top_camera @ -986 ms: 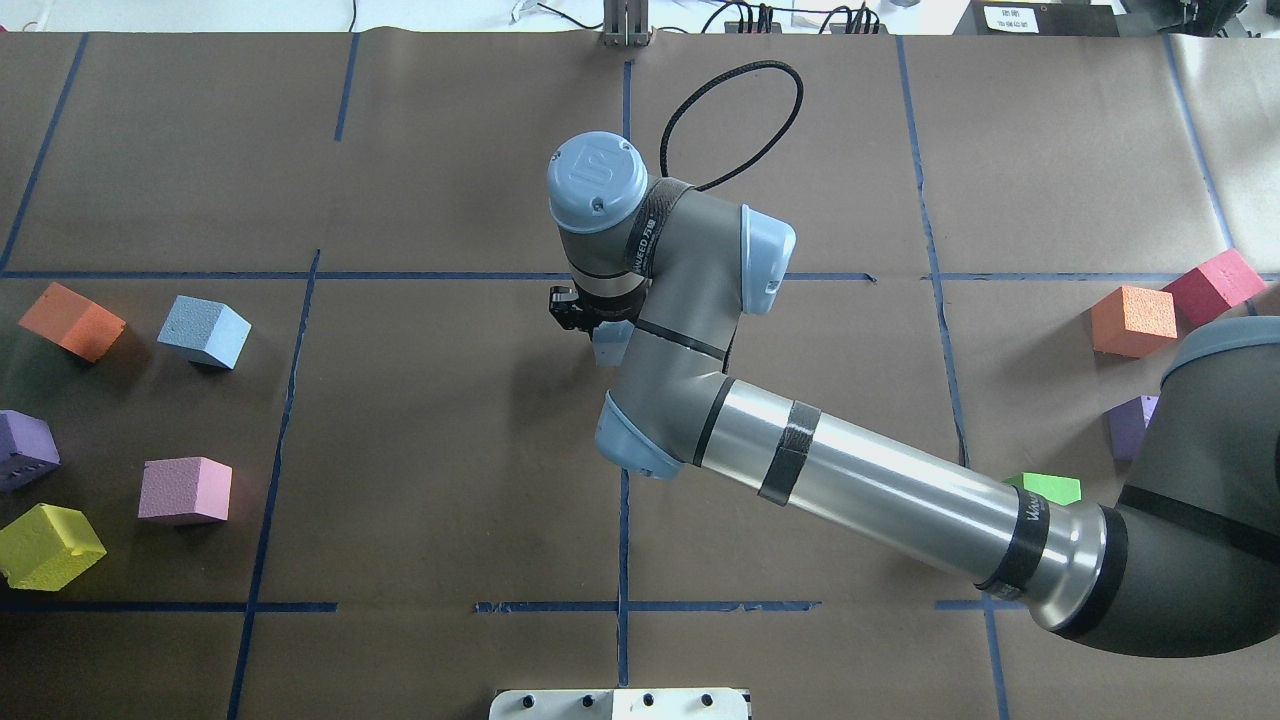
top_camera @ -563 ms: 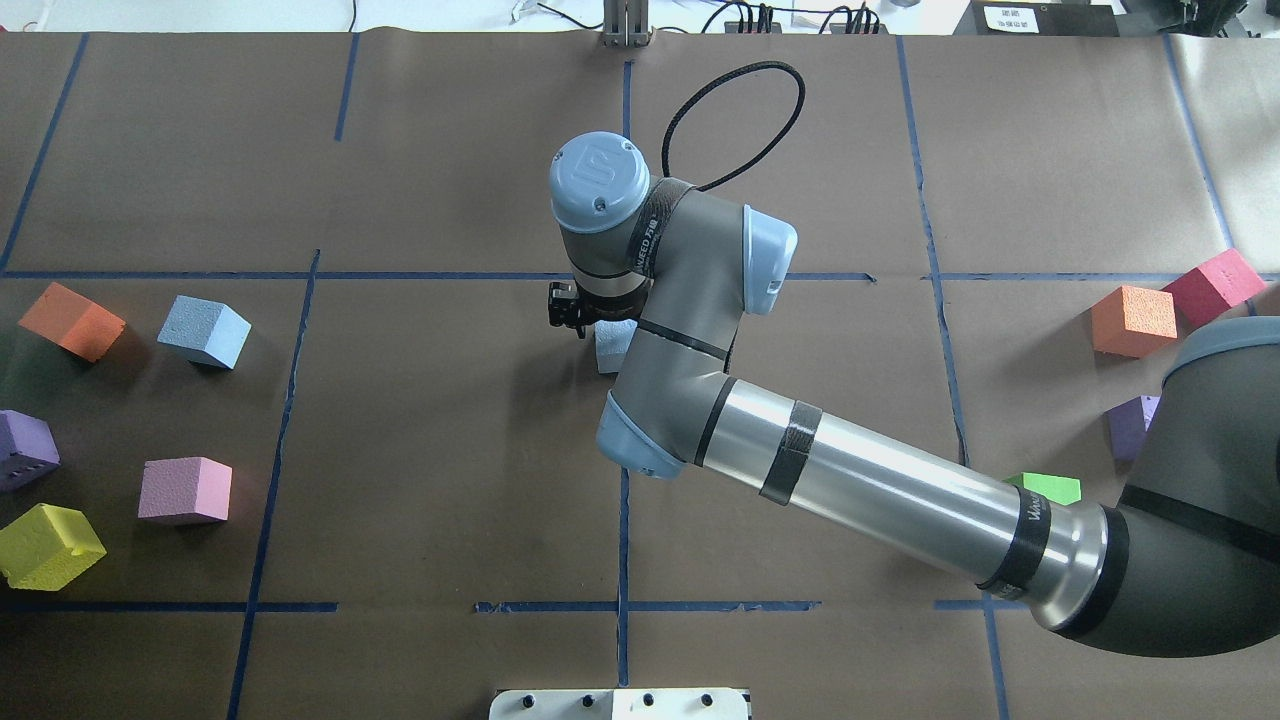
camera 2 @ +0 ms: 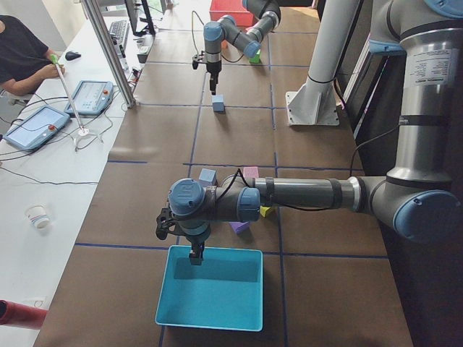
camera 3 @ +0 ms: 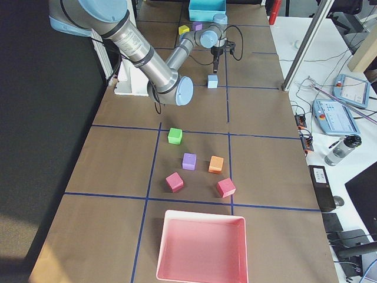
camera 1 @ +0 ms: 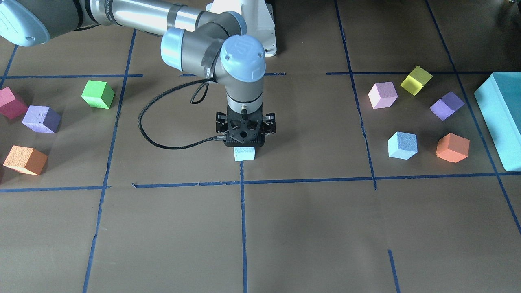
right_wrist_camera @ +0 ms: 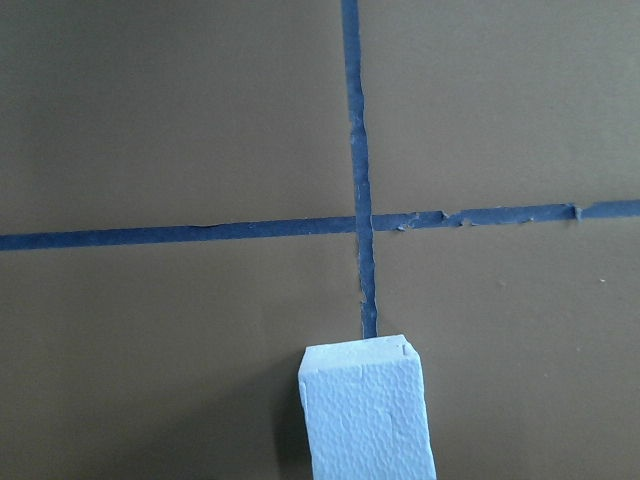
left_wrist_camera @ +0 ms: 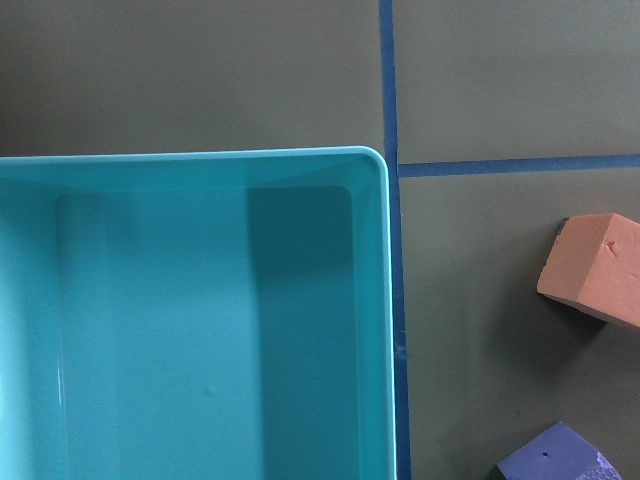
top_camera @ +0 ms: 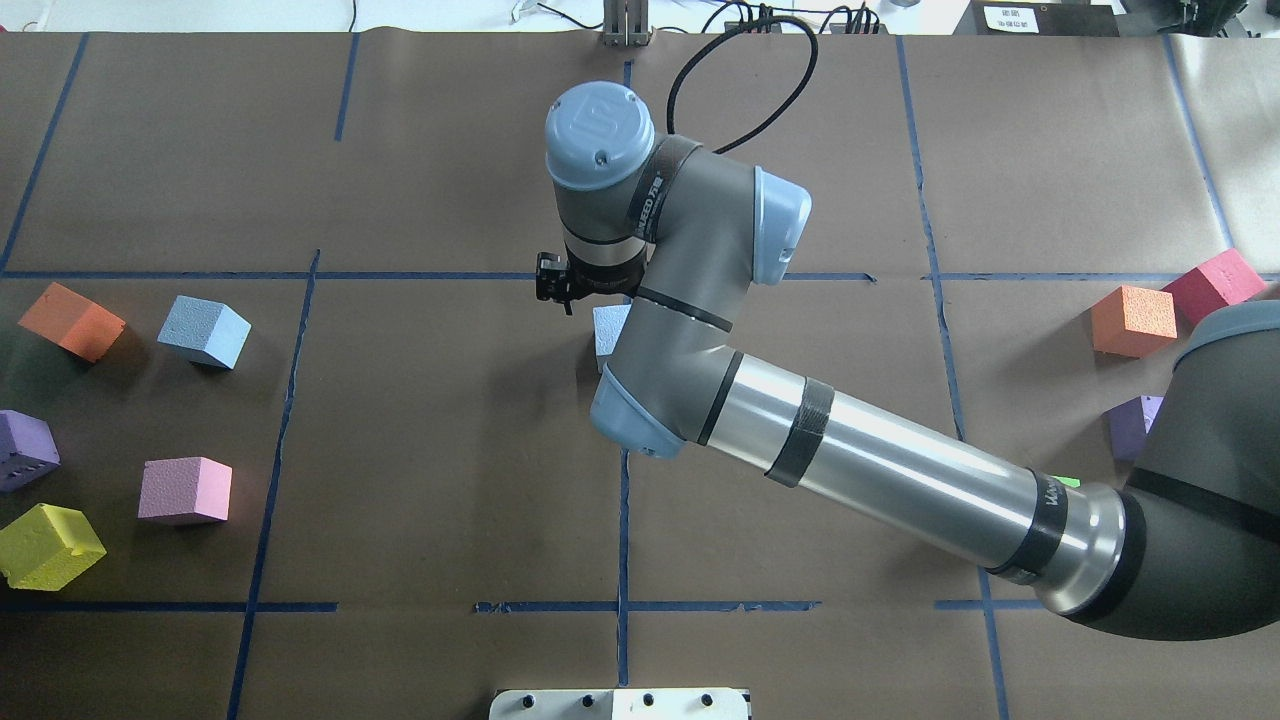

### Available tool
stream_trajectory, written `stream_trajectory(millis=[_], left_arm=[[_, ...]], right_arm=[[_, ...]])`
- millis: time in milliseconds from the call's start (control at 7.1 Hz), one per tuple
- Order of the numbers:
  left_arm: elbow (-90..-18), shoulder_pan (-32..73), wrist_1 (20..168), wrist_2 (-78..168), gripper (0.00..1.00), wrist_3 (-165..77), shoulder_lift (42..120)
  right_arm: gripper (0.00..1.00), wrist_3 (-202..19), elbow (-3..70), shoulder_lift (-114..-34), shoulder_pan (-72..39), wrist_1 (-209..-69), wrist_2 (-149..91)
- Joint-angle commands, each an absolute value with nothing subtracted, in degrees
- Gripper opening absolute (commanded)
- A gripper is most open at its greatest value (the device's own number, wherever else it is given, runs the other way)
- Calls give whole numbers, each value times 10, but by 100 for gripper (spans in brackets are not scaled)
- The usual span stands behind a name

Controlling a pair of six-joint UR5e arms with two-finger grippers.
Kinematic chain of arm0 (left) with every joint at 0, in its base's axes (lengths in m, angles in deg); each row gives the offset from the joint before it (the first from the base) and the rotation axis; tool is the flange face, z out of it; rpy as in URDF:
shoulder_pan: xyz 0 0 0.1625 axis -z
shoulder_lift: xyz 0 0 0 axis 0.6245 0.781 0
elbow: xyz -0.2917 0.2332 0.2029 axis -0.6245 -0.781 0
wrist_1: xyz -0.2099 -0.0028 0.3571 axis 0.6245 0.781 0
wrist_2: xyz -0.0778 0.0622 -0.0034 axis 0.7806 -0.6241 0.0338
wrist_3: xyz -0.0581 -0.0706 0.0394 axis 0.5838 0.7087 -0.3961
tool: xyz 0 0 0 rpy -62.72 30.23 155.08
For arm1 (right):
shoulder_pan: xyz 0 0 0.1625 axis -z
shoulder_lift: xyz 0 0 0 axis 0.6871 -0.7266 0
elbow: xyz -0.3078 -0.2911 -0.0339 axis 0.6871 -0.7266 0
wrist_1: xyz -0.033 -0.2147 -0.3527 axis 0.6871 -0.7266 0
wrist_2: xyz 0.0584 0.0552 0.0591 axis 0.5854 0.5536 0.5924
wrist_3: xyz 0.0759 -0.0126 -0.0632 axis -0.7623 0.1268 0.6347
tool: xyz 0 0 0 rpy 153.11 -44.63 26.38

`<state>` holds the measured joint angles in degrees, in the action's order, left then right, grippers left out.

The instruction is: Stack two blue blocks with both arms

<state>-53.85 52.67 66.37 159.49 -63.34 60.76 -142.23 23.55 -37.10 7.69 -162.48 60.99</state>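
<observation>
One blue block (camera 1: pixel 244 154) sits on the brown table at the centre cross of blue tape; it also shows in the overhead view (top_camera: pixel 608 329) and the right wrist view (right_wrist_camera: pixel 368 415). My right gripper (camera 1: pixel 244 143) hangs straight above it, open and clear of it. The other blue block (top_camera: pixel 204 331) lies at the left among other cubes, also in the front-facing view (camera 1: pixel 402 145). My left gripper (camera 2: pixel 195 253) shows only in the exterior left view, hovering over the teal box (camera 2: pixel 210 327). I cannot tell whether it is open or shut.
Orange (top_camera: pixel 70 320), purple (top_camera: pixel 25 450), pink (top_camera: pixel 185 490) and yellow (top_camera: pixel 48 545) cubes lie around the left blue block. Orange (top_camera: pixel 1133 320), red (top_camera: pixel 1213 285) and purple (top_camera: pixel 1133 425) cubes lie at the right. A pink tray (camera 3: pixel 171 224) stands at the right end.
My right gripper has risen off the centre blue block. The block stays on the table at the tape cross. Nothing else has moved.
</observation>
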Motion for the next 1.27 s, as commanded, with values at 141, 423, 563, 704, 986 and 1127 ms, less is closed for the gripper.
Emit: stream_trajectory(millis=[141,423,563,704,986,1127], left_arm=[[-576,513,693,1597,100,-601,619],[-664,422,730,1595,100,-477,623],[-690,366,732,1591,100,-426,627],[-692,323,738,1588,100,-371,651],[-679,236,819,1508,100,-256,663],[-641,196,891,1486,100,-208,664]], right_arm=[[99,-1396,462,-389,-34,-1801,674],[99,-1250,538,-493,-139,-1827,718],[99,-1148,561,-555,-176,-1827,719],[99,-1057,564,-595,-216,-1827,724],[100,-920,562,-682,-297,-1819,789],[100,-855,557,-713,-321,-1820,789]])
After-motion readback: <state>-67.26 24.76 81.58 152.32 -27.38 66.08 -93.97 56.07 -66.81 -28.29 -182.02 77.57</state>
